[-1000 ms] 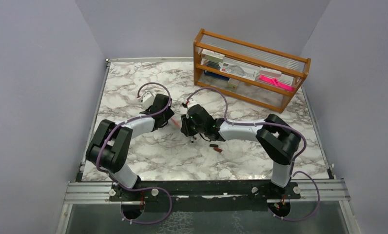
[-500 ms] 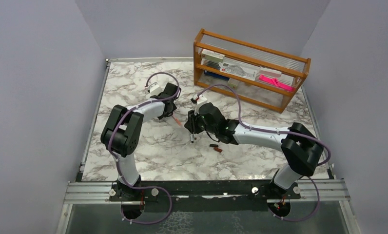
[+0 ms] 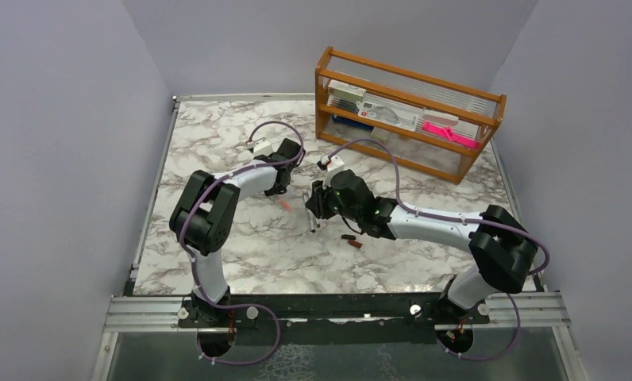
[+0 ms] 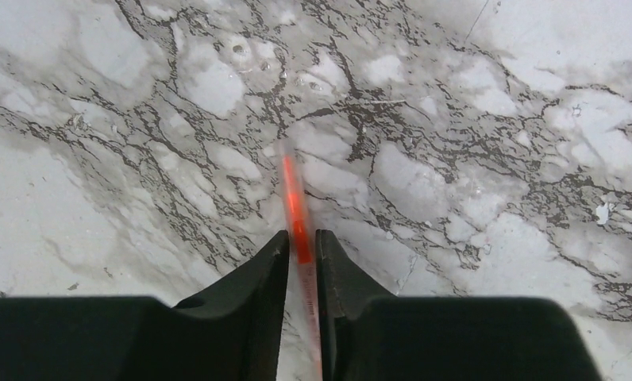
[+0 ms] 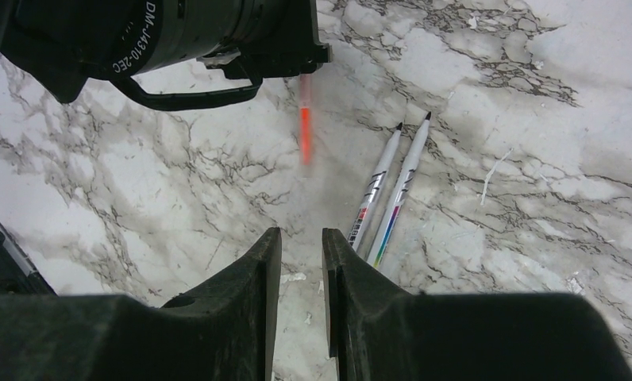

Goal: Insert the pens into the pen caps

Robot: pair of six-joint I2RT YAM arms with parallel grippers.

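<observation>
closing on orange pen [image 4: 294, 202]: l gripper [image 4: 302, 236]; r gripper [image 5: 301, 233] slightly ajar, empty, near grey pens [image 5: 375, 182].

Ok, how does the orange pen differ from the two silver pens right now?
The orange pen is translucent orange-red; the silver pens are silvery-white with dark tips. The orange pen is between the left gripper's closing fingers, while the silver pens lie on the table, side by side. The orange pen looks blurred; the silver pens are sharp. All are thin stick pens.
</observation>
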